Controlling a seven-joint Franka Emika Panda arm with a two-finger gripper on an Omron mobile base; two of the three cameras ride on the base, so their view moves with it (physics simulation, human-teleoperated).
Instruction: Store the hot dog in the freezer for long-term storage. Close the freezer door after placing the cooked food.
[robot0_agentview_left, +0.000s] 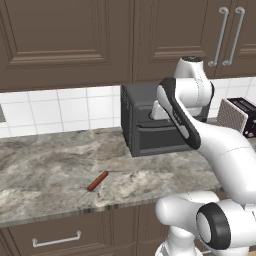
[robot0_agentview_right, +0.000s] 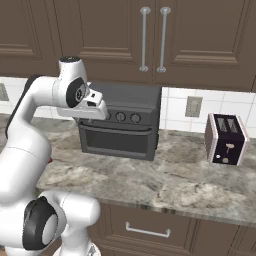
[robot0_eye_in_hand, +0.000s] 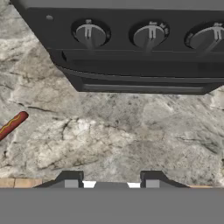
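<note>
Hot dog (robot0_agentview_left: 98, 181): 1 slender reddish-brown sausage, straight, no bun, with a thin yellow squiggle along its skin in the hand view.

Location: lying flat on the marble counter (robot0_agentview_left: 45, 170), near the front edge, well left of the dark toaster oven (robot0_agentview_left: 150, 120) and apart from it. It rests on a diagonal, 1 end toward the counter's front edge, the other toward the oven. In the hand view it sits at the left margin, partly cut off.

Handling, as judged: light, small, probably somewhat soft, so a firm pinch could dent it. Its round, smooth skin looks likely to slip or roll if nudged from the side. It is not fragile in the breaking sense, but easy to flick off the counter's edge.

Where to take hold: across the middle of its length, jaws set square to the long axis, coming straight down so that both fingers meet the sides together. A hold near either end would probably let it pivot or slide out.

Gripper (robot0_eye_in_hand: 109, 183): 2 dark fingertips part-way open with a modest gap, nothing between them, hovering over bare counter in front of the oven. It needs to shift toward the sausage and turn to suit the diagonal.

Other stock: 1 toaster (robot0_agentview_right: 226, 138) at the far right, brown upper cabinets (robot0_agentview_left: 65, 40), drawers below the counter.
</note>
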